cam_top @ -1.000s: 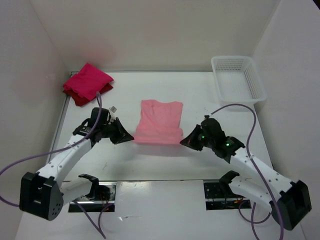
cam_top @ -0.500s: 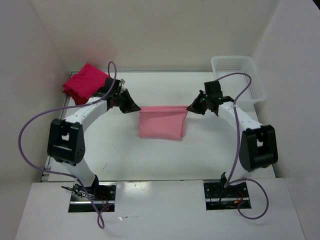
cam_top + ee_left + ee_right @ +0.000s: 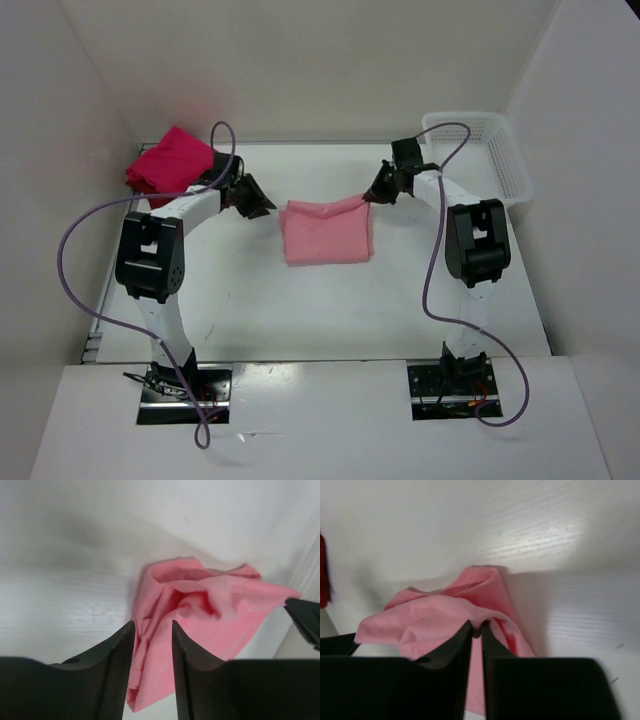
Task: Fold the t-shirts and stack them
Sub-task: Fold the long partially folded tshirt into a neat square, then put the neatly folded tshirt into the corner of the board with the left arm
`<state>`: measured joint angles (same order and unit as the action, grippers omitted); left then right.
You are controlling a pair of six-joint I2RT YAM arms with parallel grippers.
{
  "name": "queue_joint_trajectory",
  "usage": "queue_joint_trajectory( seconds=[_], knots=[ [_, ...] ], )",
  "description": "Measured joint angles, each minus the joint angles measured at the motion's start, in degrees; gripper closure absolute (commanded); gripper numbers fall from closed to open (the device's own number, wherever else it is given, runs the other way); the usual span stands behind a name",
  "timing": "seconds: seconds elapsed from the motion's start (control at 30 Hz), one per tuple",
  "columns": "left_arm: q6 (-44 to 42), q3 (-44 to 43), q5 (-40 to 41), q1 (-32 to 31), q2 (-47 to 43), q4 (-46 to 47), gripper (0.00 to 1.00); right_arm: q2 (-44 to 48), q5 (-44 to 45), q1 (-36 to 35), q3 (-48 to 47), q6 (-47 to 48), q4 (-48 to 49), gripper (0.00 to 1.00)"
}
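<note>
Pinching pink t-shirt edge: right gripper

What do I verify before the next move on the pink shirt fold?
1. Left fingers free of the salmon pink t-shirt: ok, open with nothing between them.
2. Right fingers let go of the shirt: not ok, pinched on its far right corner.
3. Shirt lying flat: not ok, that corner is drawn up and the far edge is rumpled.
4. Red t-shirts apart from the pink one: ok, piled in the far left corner.
5. Red pile neatly folded: cannot tell.
</note>
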<state>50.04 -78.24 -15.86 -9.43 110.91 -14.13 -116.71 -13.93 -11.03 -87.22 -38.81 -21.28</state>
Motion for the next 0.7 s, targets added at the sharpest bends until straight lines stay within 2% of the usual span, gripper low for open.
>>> queue_joint_trajectory(
  seconds=[0.03, 0.07, 0.13, 0.23, 0.3, 0.37, 0.43, 0.57, 0.7],
  knots=[
    [0.02, -0.15, 0.46, 0.57, 0.00, 0.57, 0.34, -0.46, 0.07, 0.09, -1.53, 0.24, -0.24, 0.66],
    [0.02, -0.24, 0.94, 1.29, 0.00, 1.11, 0.30, -0.83, 0.13, 0.20, -2.93, 0.55, -0.37, 0.60],
    [0.76, -0.48, 1.64, 2.45, 0.00, 1.38, 0.26, -1.09, 0.22, 0.31, -5.14, 1.16, -0.44, 0.52],
    [0.83, 0.28, 2.14, 3.93, -0.52, 2.75, 0.23, -0.42, 0.20, 0.28, -5.99, 1.90, -0.52, 0.51],
    [0.72, 4.00, 1.40, 4.24, -2.60, 5.03, 0.16, 0.52, 0.24, 0.28, -5.66, 2.34, -0.83, 0.49],
    [0.26, 8.76, 0.04, 3.80, -5.31, 6.45, 0.14, 2.67, 0.46, 0.04, -3.74, 2.54, -0.92, 0.49],
    [-0.70, 13.77, -1.60, 2.56, -7.45, 8.33, 0.12, 6.49, 0.55, 0.00, 0.52, 2.54, -0.09, 0.62],
    [-1.97, 19.39, -4.92, -0.37, -7.93, 10.82, 0.10, 17.07, 0.90, -1.18, 11.26, 1.14, 0.48, 1.00],
    [-2.19, 19.78, -6.99, -1.77, -6.84, 12.87, 0.10, 26.86, 0.90, -4.48, 19.21, -0.66, 1.57, 1.00]
  ],
)
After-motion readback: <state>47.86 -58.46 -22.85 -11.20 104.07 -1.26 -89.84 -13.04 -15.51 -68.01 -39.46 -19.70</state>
